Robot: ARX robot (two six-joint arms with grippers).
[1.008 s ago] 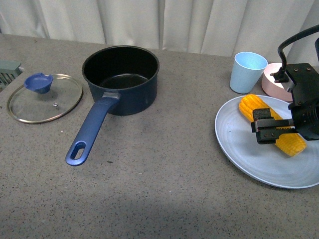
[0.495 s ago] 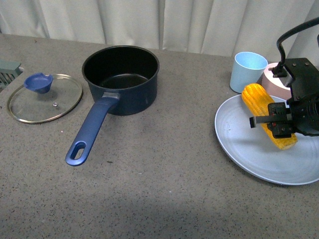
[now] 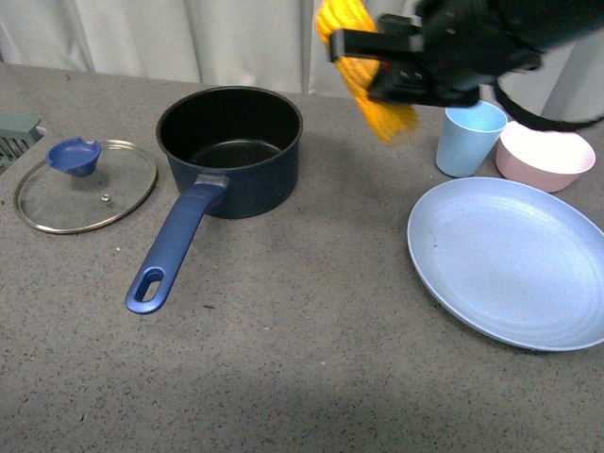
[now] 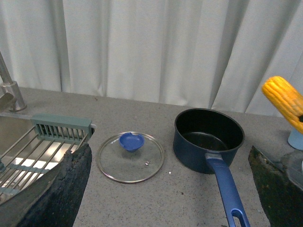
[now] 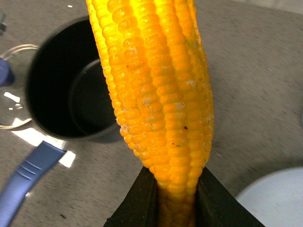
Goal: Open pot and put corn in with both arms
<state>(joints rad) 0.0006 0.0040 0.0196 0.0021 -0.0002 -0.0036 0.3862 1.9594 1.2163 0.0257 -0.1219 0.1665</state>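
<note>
One grey speckled table [image 3: 302, 377] carries everything. The pale blue plate [image 3: 510, 260] lies on it, below and to the right of the right fingers [image 3: 363, 42]. The pot [image 3: 247, 187] stands open on the table, below and to the left of those fingers, with its black inside showing and its long handle pointing toward the robot. The glass lid [image 3: 104, 193] with its blue knob lies flat further left, beyond the pot, near it but apart.

The corn [image 3: 389, 118] is up in the air and tilted, with the right fingers clamped across its middle part. From the front, its lower end shows to the right of the pot's rim. In the right wrist view the corn [image 5: 156, 94] runs out from between the two black fingers [image 5: 137, 203], with the pot off to one side of it.

The pink bowl [image 3: 545, 156] and the blue cup [image 3: 469, 137] stand side by side below and right of the right fingers.

The left fingers [image 4: 61, 189] are spread wide, well above the table, and the lid and pot show between them.
</note>
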